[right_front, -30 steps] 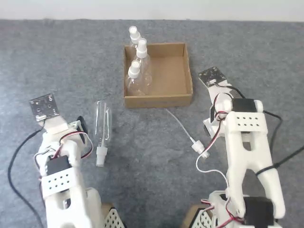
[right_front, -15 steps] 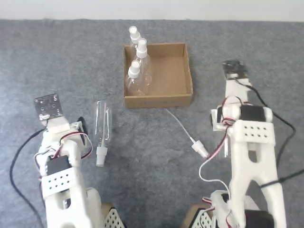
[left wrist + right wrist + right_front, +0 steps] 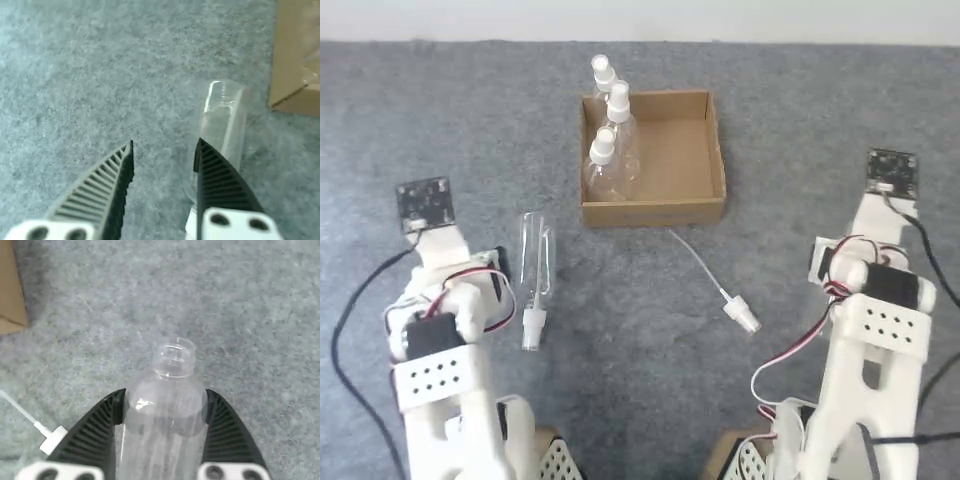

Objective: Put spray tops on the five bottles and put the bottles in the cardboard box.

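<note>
On the left, the left claw (image 3: 162, 150) hung low over the grey worktop (image 3: 440, 120), its jaws well apart and holding nothing. A capped bottle (image 3: 535, 268) lay on its side just beside one finger, spray top towards the arm.

Further right sat the cardboard box (image 3: 716, 150). Three capped bottles (image 3: 605, 160) stood along its left side; whether the hindmost was inside or just behind the wall could not be told. The rest of the box was bare.

Between the box and the right arm, a loose spray top (image 3: 740, 314) lay on the worktop, its thin tube pointing towards the box.

On the right, the right claw (image 3: 165, 397) was clamped around an uncapped bottle (image 3: 169, 372), neck open and pointing away from the wrist.

By my reckoning, four bottles were capped and about three were boxed. What remained was to fit the loose top to the held bottle, then box it and the lying one.
</note>
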`<state>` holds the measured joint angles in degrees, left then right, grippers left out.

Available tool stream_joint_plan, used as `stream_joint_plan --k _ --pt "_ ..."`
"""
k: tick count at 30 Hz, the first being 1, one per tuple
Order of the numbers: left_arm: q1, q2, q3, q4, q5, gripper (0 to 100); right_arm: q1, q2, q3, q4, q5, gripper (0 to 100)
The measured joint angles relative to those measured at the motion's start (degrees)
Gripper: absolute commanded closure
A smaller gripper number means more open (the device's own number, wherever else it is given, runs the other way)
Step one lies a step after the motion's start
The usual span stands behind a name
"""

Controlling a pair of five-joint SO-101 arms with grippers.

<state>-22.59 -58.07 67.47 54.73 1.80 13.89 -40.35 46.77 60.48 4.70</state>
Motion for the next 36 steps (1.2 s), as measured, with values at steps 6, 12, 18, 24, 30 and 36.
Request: stream_joint_plan --k 6,12,18,24,30,36 --pt "5.19 0.0 -9.14 9.41 -2.73 82 2.73 0.0 0.0 -1.23 -0.53 91.9" --pt "12.84 0.0 -17.23 16.44 -3.43 82 7.38 0.0 1.05 -3.78 -2.99 91.9" --pt "24.53 0.0 -19.87 16.79 -3.6 82 8.7 0.0 1.05 -4.13 -3.34 91.9" --pt "35.52 0.0 -19.6 13.98 -3.6 82 8.7 0.0 1.05 -4.13 -3.34 91.9" --pt "43.08 0.0 -14.77 5.89 -3.6 87 10.73 0.0 1.05 -4.13 -3.52 91.9" --pt "47.03 0.0 -11.16 -0.26 -3.6 86 12.57 0.0 1.05 -4.13 -3.69 91.9"
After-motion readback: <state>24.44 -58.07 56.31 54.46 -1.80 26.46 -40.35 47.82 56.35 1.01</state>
